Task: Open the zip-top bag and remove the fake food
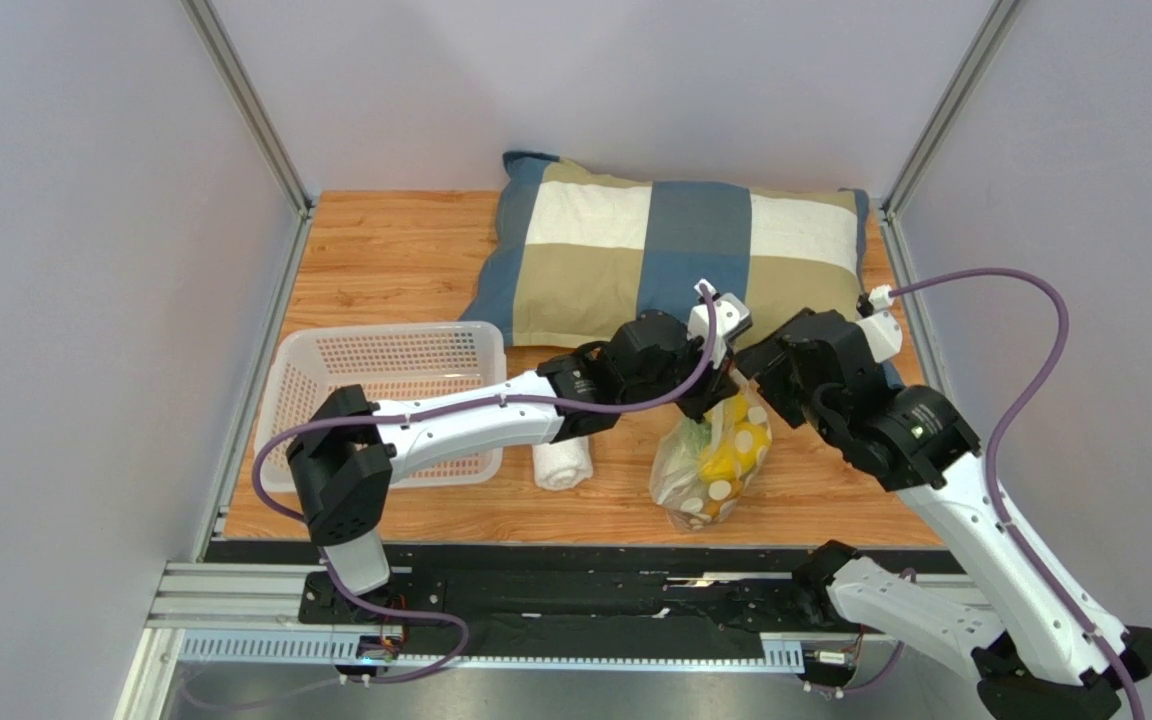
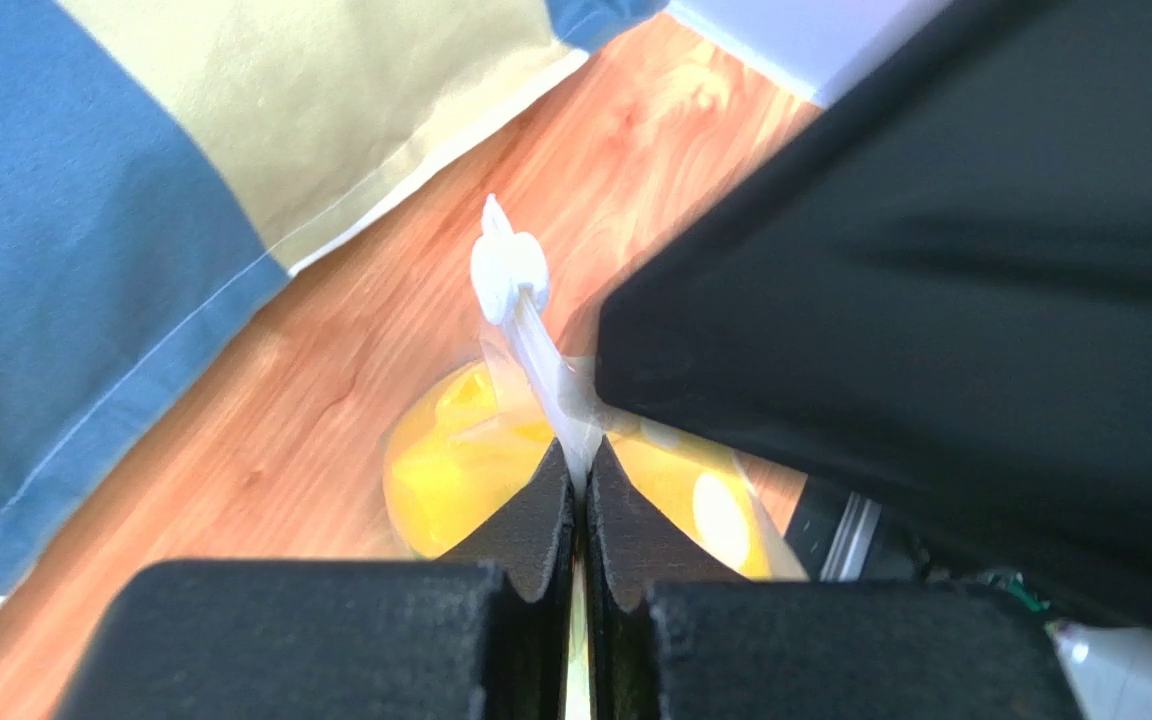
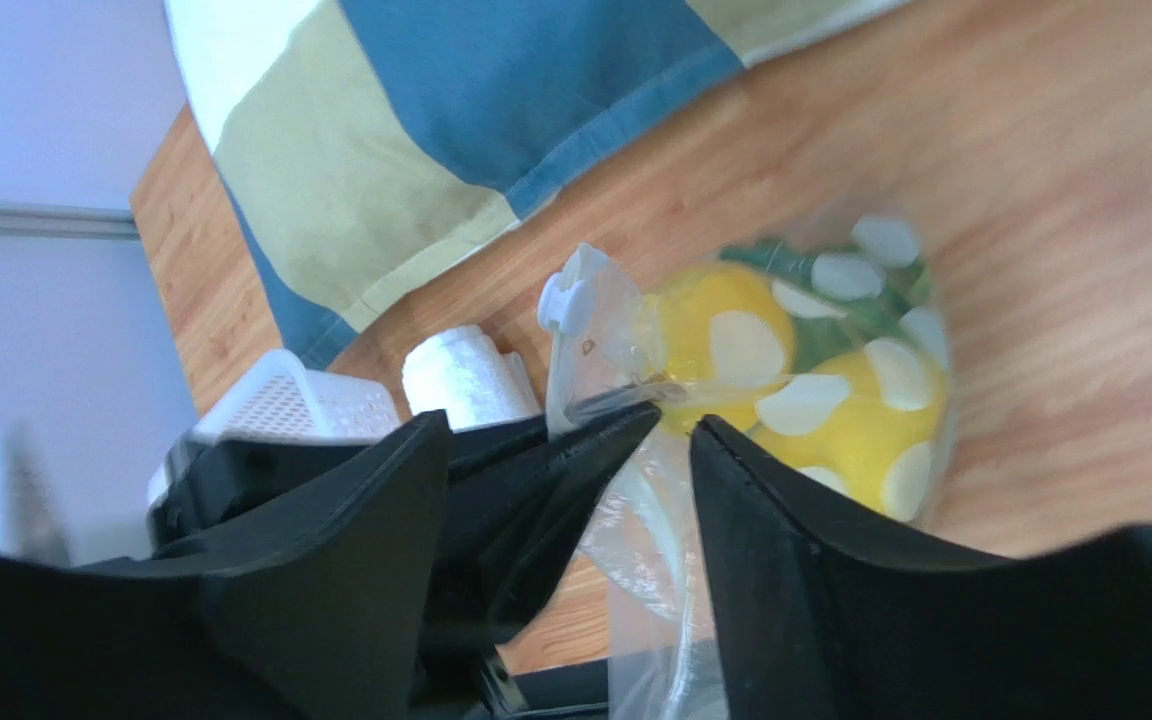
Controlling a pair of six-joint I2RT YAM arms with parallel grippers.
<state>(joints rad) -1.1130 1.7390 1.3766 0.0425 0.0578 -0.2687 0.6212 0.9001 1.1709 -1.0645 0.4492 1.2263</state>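
The zip-top bag [image 1: 705, 462] hangs from my left gripper over the wooden table in front of the pillow, clear with pale dots. Inside it are yellow lemons [image 3: 838, 405] and a bit of the green leafy vegetable [image 3: 835, 339]. My left gripper [image 2: 579, 465] is shut on the bag's top zip strip [image 2: 545, 368], just below its white slider [image 2: 509, 270]. The lemons [image 2: 455, 458] show beneath the jaws. My right gripper [image 3: 570, 435] is open, its fingers either side of the left gripper's tip and the bag's top edge. In the top view both grippers meet above the bag [image 1: 732, 383].
A blue, tan and white checked pillow [image 1: 672, 248] lies at the back. A white mesh basket [image 1: 387, 375] stands at the left. A rolled white towel [image 1: 563, 462] lies between the basket and the bag, under the left arm. The table's near edge runs just below the bag.
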